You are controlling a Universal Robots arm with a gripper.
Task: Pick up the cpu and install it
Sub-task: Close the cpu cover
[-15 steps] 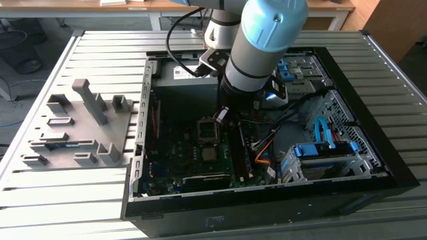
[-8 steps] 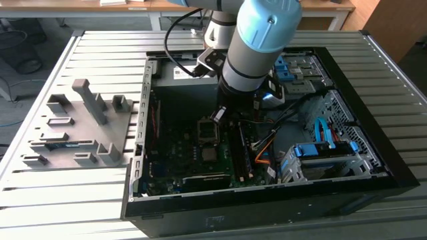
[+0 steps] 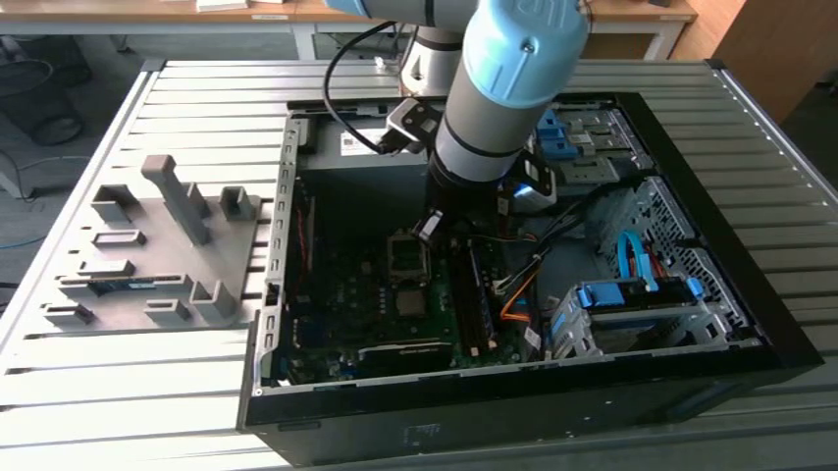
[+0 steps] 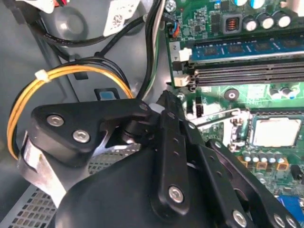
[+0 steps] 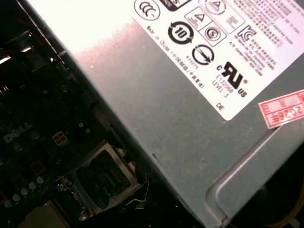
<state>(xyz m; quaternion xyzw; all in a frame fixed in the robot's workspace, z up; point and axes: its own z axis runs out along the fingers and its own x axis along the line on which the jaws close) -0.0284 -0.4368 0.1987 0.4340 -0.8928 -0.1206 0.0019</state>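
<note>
The cpu (image 4: 274, 130) is a pale silver-grey square lying flat in the socket frame on the green motherboard (image 4: 266, 90); in the exterior view it lies as a small grey square (image 3: 410, 299) mid-board. A thin metal lever (image 4: 218, 115) stands beside the socket. My gripper (image 3: 430, 228) hangs inside the open computer case (image 3: 733, 324), above the board, close to the socket area and apart from the cpu. Its black linkage (image 4: 164, 99) fills the foreground of the second wrist view. The first wrist view shows a hinged metal socket frame (image 5: 102, 178).
The grey power-supply box (image 5: 190, 109) sits close beside the gripper. Yellow and black cables (image 4: 71, 76) loop near the case wall, and memory slots (image 4: 247, 66) run beside the socket. Blue drive bays (image 3: 635, 294) occupy the exterior view's right. A grey fixture plate (image 3: 157, 245) lies outside the case.
</note>
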